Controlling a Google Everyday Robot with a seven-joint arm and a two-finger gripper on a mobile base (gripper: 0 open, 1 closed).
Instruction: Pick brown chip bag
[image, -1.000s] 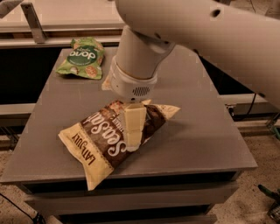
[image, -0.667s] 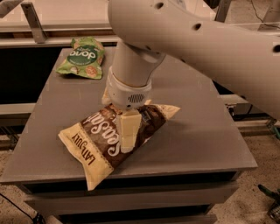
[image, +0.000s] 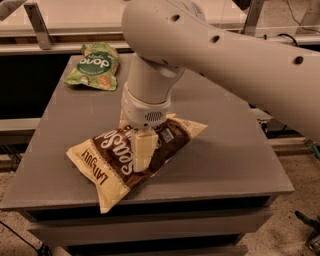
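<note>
The brown chip bag (image: 107, 164), cream-ended and white-lettered, is laid diagonally at the worktop (image: 225, 150) front; the gripper (image: 143, 157) is set upon its middle.

**Q:** What sort of place is pictured?

**A:** A robotics test lab, by all signs. A large white robot arm (image: 240, 55) reaches over a plain grey table (image: 240, 165), and its gripper (image: 142, 161) is down on the brown chip bag (image: 107, 150) near the front edge.

**Q:** What else points that way?

**A:** There is bare speckled floor (image: 300, 195) past the right edge and a loose black cable (image: 22, 236) below the front-left corner. A metal frame post (image: 37, 22) stands behind the far-left corner.
</note>
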